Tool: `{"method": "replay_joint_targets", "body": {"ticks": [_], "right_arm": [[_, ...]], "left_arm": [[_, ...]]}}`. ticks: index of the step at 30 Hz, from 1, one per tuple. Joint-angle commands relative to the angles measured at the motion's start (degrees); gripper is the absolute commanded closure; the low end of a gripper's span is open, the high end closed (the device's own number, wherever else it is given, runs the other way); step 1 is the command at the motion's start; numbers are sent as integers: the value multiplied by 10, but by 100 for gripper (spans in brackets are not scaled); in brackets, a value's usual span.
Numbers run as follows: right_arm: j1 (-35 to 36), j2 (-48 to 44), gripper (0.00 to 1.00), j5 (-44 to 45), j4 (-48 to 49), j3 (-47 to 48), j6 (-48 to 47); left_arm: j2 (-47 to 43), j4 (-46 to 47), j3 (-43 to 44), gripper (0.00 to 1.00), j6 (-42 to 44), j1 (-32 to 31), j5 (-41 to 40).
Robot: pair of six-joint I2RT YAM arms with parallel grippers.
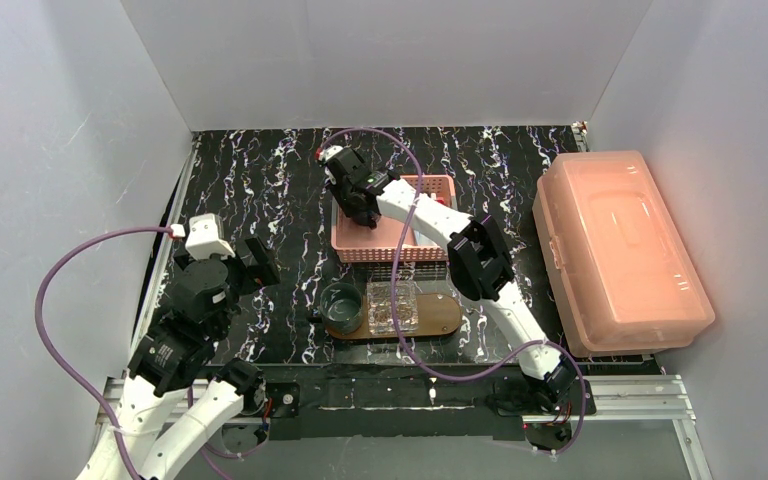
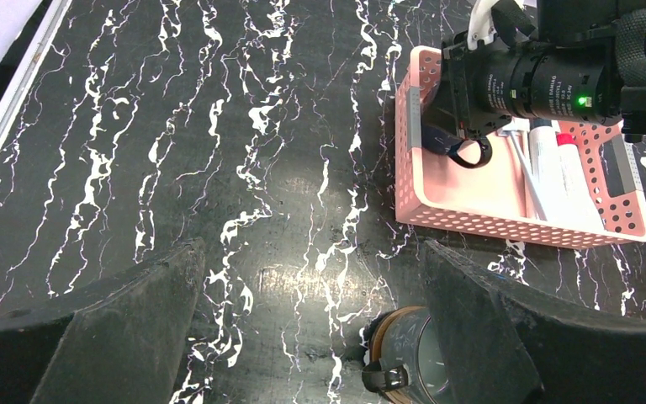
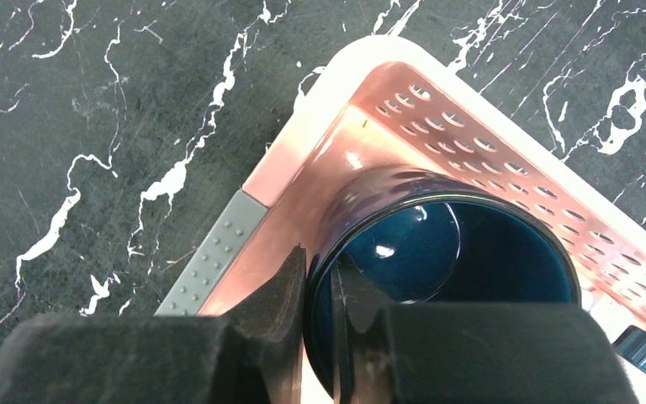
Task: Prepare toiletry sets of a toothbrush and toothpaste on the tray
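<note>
The dark brown oval tray lies at the front centre and bears a dark cup and a clear compartment box. The pink perforated basket stands behind it. In the left wrist view the basket holds two white toothpaste tubes and a thin white toothbrush handle. My right gripper is shut on the rim of a dark blue cup in the basket's left corner, one finger inside and one outside. My left gripper is open and empty over the table, left of the tray.
A large translucent pink lidded box stands at the right. White walls close in the black marbled table. The basket has a grey studded strip on its rim. The tray's cup sits to the right of my left gripper.
</note>
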Motion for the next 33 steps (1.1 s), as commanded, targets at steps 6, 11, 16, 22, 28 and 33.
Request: {"method": "replay_joint_targets", "body": {"ticks": [6,11,16,22,28,33], "right_arm": [[9,-122,99,4,16,-36,-55],[23,-197,99,3,17,-82,-99],[29,-279,99,-22,17,-141,-116],[37,-389,99,-33,29,-249,-128],[50,-504,99,-17,29,-372,-148],[52,-599,99,2,21,-461,-144]], "left_arm": [[15,8,-3,1,2,4,-2],[18,8,-3,1,2,6,-1],[23,7,-3,1,3,7,1],[29,7,-2,1,2,8,3],[34,6,-3,1,2,9,6],[40,6,-1,1,2,9,12]]}}
